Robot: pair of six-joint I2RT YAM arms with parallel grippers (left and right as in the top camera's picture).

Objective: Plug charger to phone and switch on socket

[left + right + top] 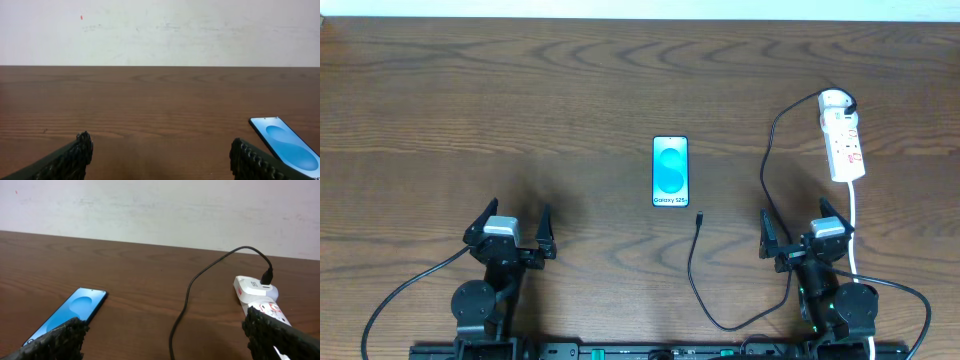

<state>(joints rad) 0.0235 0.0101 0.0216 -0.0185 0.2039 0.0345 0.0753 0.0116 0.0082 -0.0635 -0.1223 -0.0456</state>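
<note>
1. Charger (700,216) plug tip lies loose on the tabletop (520,100), held by neither arm. Left gripper (518,210): jaws wide apart, empty.
2. Right gripper (795,212): jaws wide apart, empty.
3. Plug tip sits between the two grippers, just short of the phone (670,172) at its "Galaxy S25+" end, not inserted.
4. Phone flat, screen up, mid-tabletop.
5. Cable loops toward the near edge, then runs to the far end of the socket (844,140), beyond the right gripper.

dark wood-grain table (570,80) with a soft sheen, phone (670,172) screen properly glossy, socket (844,145) smooth white plastic, charger (699,222) cable matt black, left gripper pads (75,159) knobbly black
</note>
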